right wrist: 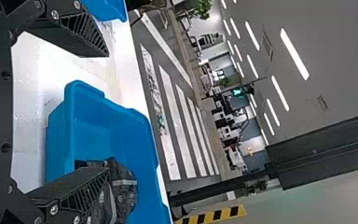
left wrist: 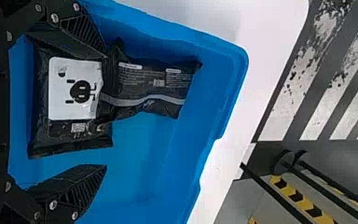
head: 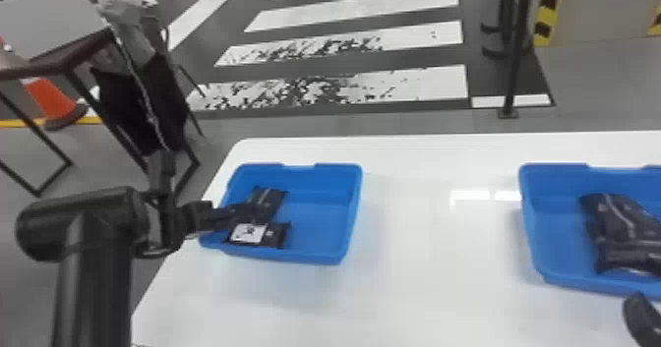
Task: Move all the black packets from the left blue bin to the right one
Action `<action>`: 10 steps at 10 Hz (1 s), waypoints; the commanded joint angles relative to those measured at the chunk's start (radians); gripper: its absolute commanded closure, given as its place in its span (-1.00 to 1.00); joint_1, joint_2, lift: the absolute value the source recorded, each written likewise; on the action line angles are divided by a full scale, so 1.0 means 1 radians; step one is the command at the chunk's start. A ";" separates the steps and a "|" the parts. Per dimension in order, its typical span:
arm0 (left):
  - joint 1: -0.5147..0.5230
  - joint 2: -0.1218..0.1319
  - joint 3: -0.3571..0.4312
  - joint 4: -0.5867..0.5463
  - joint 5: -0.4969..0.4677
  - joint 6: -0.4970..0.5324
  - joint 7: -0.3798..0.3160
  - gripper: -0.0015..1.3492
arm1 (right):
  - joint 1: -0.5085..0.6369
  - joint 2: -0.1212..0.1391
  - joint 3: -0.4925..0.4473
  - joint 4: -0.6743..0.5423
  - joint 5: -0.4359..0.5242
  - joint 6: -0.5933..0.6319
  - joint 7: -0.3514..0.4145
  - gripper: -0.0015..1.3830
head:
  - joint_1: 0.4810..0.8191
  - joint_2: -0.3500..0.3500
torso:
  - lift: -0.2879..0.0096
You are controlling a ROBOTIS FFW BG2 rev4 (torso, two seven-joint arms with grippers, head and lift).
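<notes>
Two black packets lie in the left blue bin (head: 319,258): the labelled packet (head: 250,234), nearer the robot, has a white label with a dark design, and the plain-faced packet (left wrist: 151,84) beyond it carries a pale stripe and fine lines of print too small to read. A small square code sits below the white label on the black wrapper. The two packets meet or overlap, and which is on top is hard to tell. The left gripper (head: 263,213) is over this bin, its fingers apart, one crossing the edge of the labelled packet and the other clear of both; in the head view it hides part of the packets. In the right blue bin (head: 555,228), cut off by the head view's right edge, black packets (head: 619,218) with pale stripes lie heaped; how many cannot be told. The right gripper (head: 642,319) shows as a dark tip at the head view's lower right corner; in the right wrist view its fingers are apart with nothing between them, one partly hiding the heaped packets. Both bins stand well apart on the white counter (head: 423,272), beyond which a striped floor (head: 364,83) spreads.
</notes>
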 commanded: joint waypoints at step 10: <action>-0.144 0.003 -0.061 0.092 -0.131 0.208 0.018 -0.64 | -0.049 0.001 0.016 0.066 -0.052 0.043 0.025 -0.76 | 0.27 0.95 | 0.01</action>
